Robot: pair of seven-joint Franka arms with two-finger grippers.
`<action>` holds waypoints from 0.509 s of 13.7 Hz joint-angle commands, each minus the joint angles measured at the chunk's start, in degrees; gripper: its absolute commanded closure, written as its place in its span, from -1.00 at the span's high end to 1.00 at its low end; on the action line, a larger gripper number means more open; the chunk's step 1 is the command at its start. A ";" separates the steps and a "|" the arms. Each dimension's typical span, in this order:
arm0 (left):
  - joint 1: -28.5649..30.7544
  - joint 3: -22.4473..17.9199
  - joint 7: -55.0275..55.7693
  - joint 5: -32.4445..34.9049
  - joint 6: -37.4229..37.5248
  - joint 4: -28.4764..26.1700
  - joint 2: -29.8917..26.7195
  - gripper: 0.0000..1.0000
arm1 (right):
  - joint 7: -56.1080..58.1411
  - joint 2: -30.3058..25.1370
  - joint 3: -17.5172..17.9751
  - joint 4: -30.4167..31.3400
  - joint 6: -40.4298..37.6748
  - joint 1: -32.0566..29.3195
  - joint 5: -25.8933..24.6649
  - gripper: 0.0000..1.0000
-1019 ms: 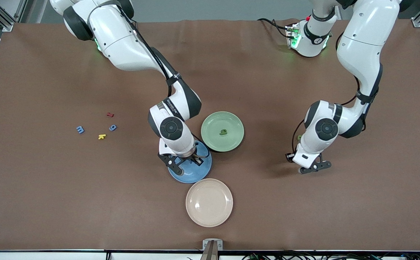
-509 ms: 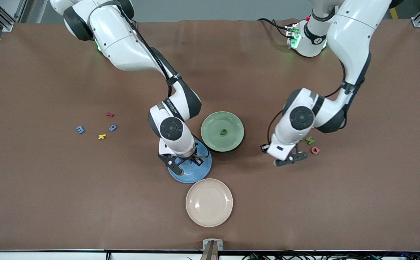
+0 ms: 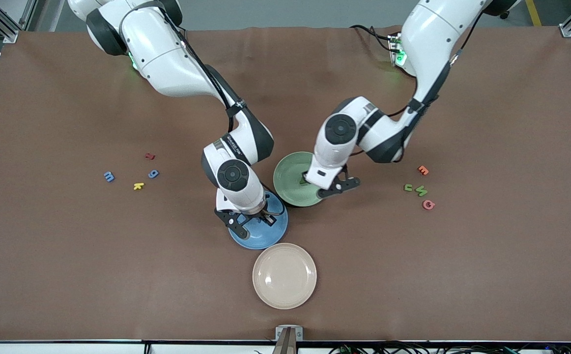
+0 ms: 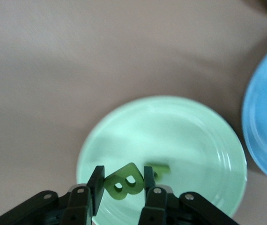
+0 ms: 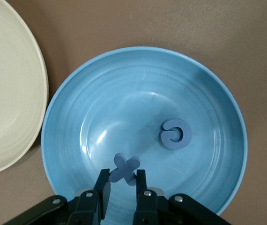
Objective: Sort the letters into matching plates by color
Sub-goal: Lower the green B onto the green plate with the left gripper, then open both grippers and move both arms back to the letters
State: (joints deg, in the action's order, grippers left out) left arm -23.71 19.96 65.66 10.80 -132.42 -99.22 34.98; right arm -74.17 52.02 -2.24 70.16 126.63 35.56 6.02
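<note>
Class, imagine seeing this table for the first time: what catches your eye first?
Two end effectors, each gripping a letter over its matching plate: the left end effector holds a green B over the green plate, and the right end effector holds a blue X over the blue plate.

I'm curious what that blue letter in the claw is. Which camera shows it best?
The right wrist view: the blue X sits pinched in the right gripper over the blue plate. The front view hides it under the arm; the left wrist view misses it.
</note>
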 commanded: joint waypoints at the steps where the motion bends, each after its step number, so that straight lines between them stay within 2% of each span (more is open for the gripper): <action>1: -2.82 -0.36 2.27 -0.35 1.11 4.03 3.24 -0.59 | -1.24 1.42 -0.49 -2.13 -0.33 0.48 0.04 -0.99; 3: -5.11 -0.72 3.77 -0.34 1.11 6.04 5.43 -0.58 | -1.24 1.50 -0.49 -2.13 -0.33 0.48 0.04 -0.99; 7: -6.79 -0.98 4.48 -0.08 1.03 6.32 7.11 -0.54 | -1.24 1.50 -0.49 -2.13 -0.33 0.48 0.04 -0.96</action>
State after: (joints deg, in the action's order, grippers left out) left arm -29.73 19.63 69.67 10.80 -132.42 -94.68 41.09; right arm -74.19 52.34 -2.25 70.13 126.64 35.56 6.02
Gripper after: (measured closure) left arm 0.621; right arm 0.736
